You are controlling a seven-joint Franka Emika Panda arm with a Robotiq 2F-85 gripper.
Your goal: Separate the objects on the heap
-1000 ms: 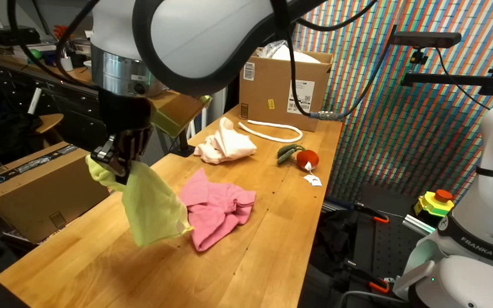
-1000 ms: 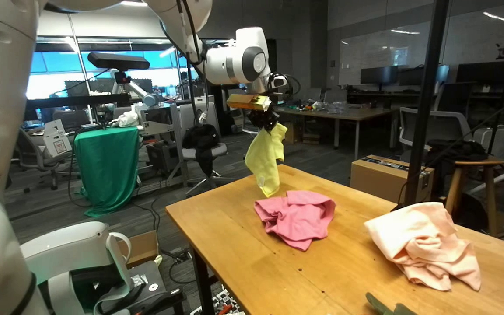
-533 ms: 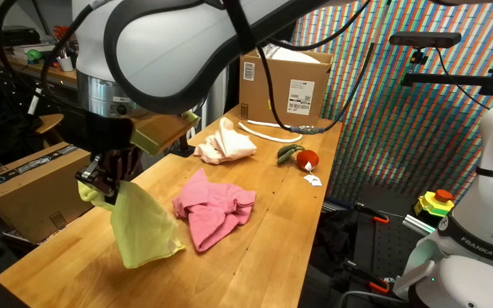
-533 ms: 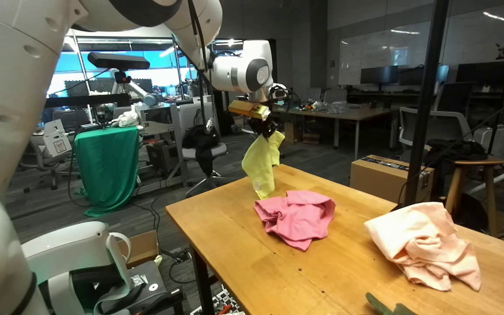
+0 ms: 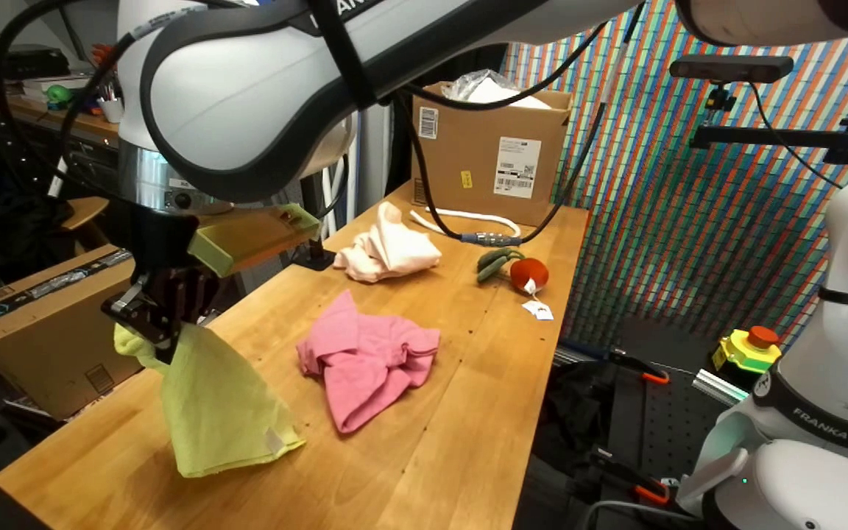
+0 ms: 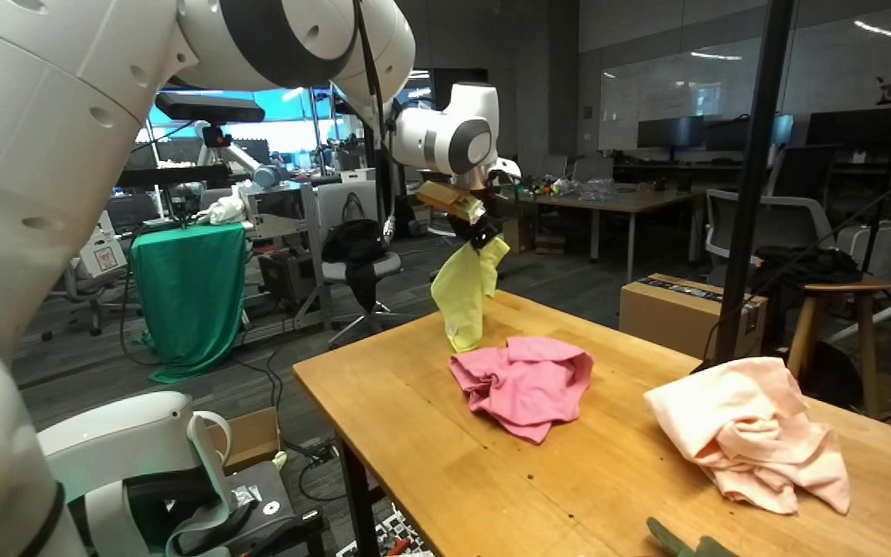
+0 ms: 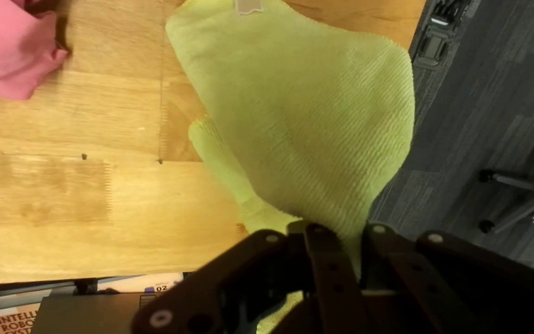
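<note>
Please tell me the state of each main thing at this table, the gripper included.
Gripper: shut on the yellow cloth
Yellow cloth: hanging from the gripper over the table
Pink cloth: lying crumpled on the table
Cream cloth: bunched up, apart from the pink cloth
Red round object: tagged; a green object close by, perhaps joined
White cord: lying in a curve
Box on the table: open, plastic showing on top
Box beyond the table: taped closed
</note>
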